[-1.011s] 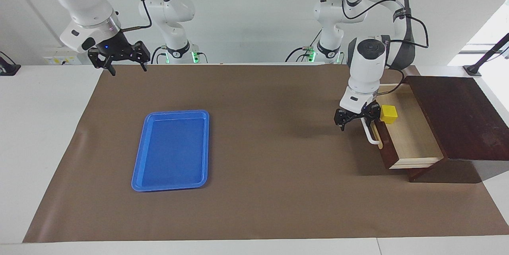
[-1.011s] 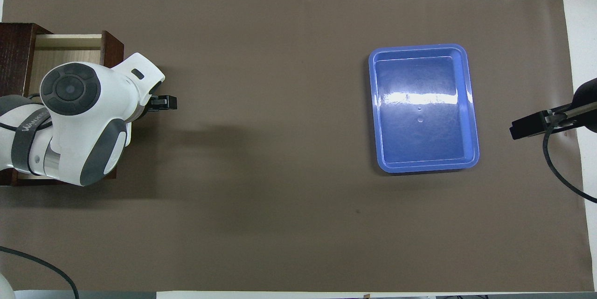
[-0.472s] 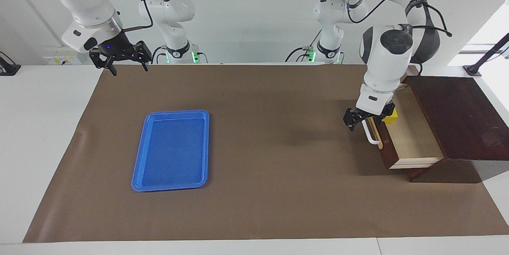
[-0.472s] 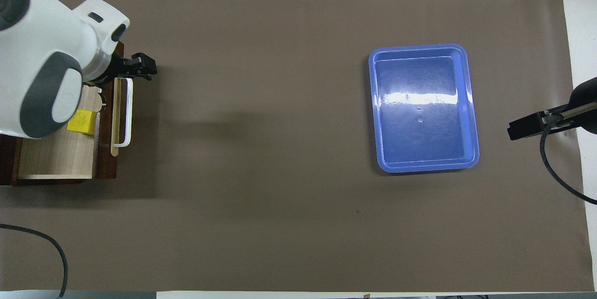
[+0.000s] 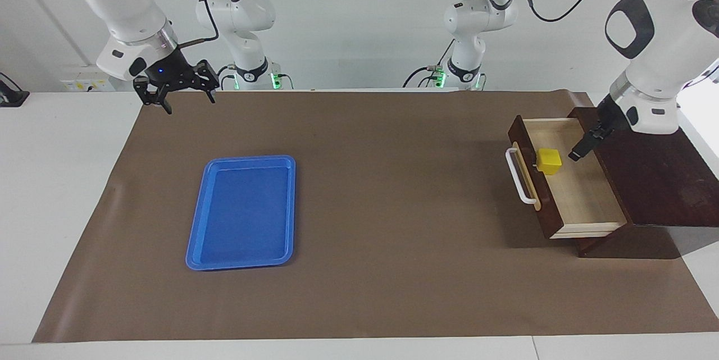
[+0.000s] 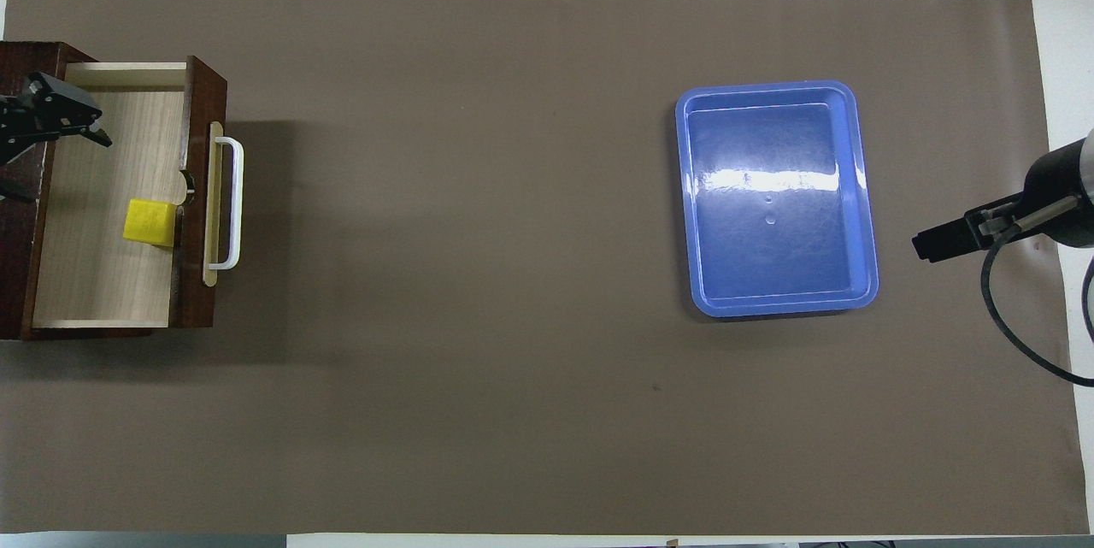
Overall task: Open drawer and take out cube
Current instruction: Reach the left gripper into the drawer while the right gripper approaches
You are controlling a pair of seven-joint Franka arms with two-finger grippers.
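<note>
The small bright yellow cube [image 5: 549, 161] sits inside the pulled-out dark reddish-brown wooden drawer [image 5: 578, 219], on its pale floor against the front panel, just by the white bar handle [image 5: 519, 176]. The left gripper [image 5: 582, 145] hangs over the drawer's inner end, near the dark wooden box [image 5: 651, 174], jaws apart and empty. Well apart, toward the right arm's end, lies the flat blue plastic tray [image 5: 194, 236] on the brown mat [image 5: 382, 180]. The right gripper [image 5: 178, 90] waits, spread open, over the tray's end of the mat
</note>
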